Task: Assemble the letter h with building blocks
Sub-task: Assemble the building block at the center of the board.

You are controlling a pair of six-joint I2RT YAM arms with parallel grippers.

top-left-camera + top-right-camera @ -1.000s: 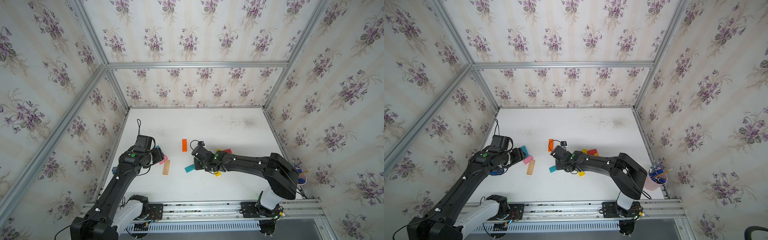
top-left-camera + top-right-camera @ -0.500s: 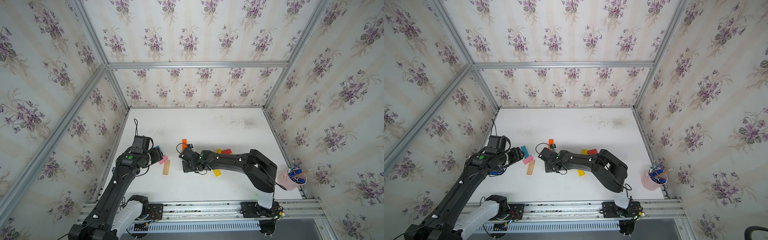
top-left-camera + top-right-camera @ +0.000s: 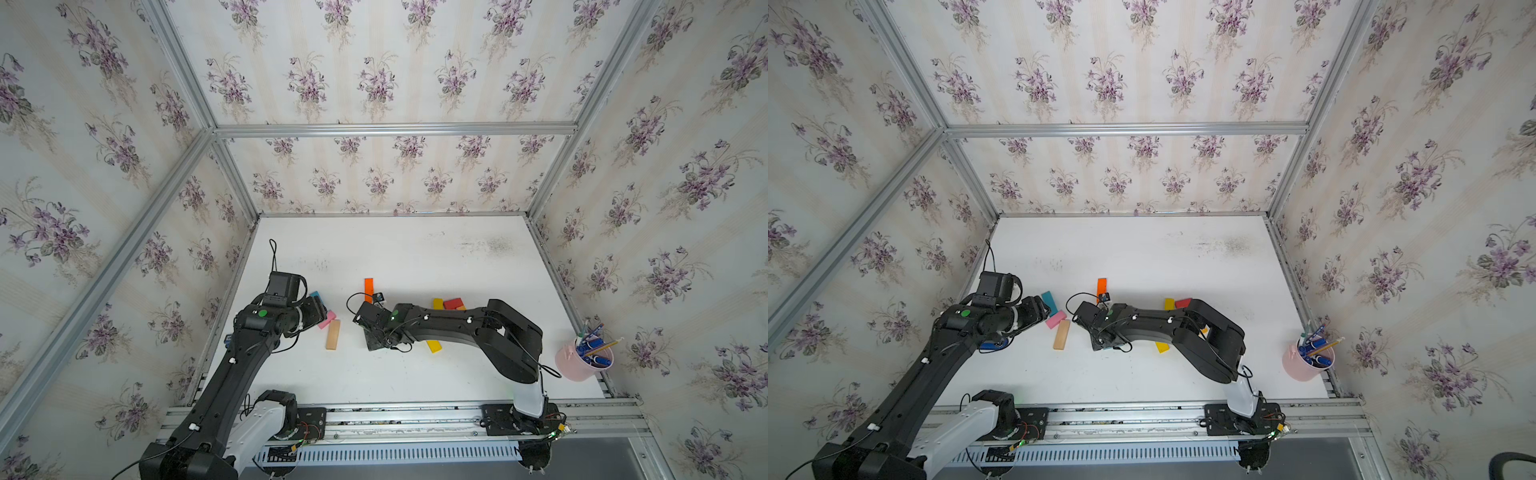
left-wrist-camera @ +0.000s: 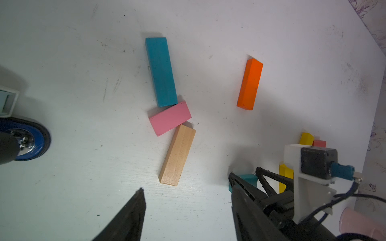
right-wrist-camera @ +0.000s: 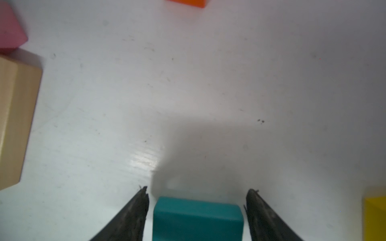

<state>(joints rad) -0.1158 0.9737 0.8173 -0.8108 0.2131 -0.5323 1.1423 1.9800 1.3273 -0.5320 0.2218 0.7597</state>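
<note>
Near edge of the desk (image 3: 291, 374): an aluminium rail (image 3: 415, 417) carries both arm bases. Near right corner: a pink cup (image 3: 575, 368) of pens, tight to the right edge and well apart from the blocks. The surface is white, scuffed, with a faint sheen. Near half, about mid-width: the right gripper (image 5: 197, 189) sits low over the desk with its fingers spread. A short teal block (image 5: 198, 219) lies flat between them with a thin gap on each side, so it is not clamped. Just right of it is a yellow block (image 3: 434, 345), partly under the right arm. To the left, apart, a wood block (image 4: 177, 154) lies flat with its far end touching a pink block (image 4: 170, 117). The pink block touches the near end of a long teal block (image 4: 160, 72), and the three make a crooked chain toward the left edge. The left gripper (image 3: 319, 311) hangs just left of that chain, fingers apart, nothing between them. Farther, mid-width: an orange block (image 3: 368, 289) lies alone, with open desk all around it. Beyond the right forearm: a second yellow block (image 3: 437, 303) and a red block (image 3: 453, 303) side by side, half hidden by the arm. Far half of the desk: open white surface, with a grey smudge (image 3: 490, 245) toward the far right corner. The left, right and far edges meet walls (image 3: 374, 83) papered with violet flowers, set in an aluminium frame (image 3: 395, 129).
</note>
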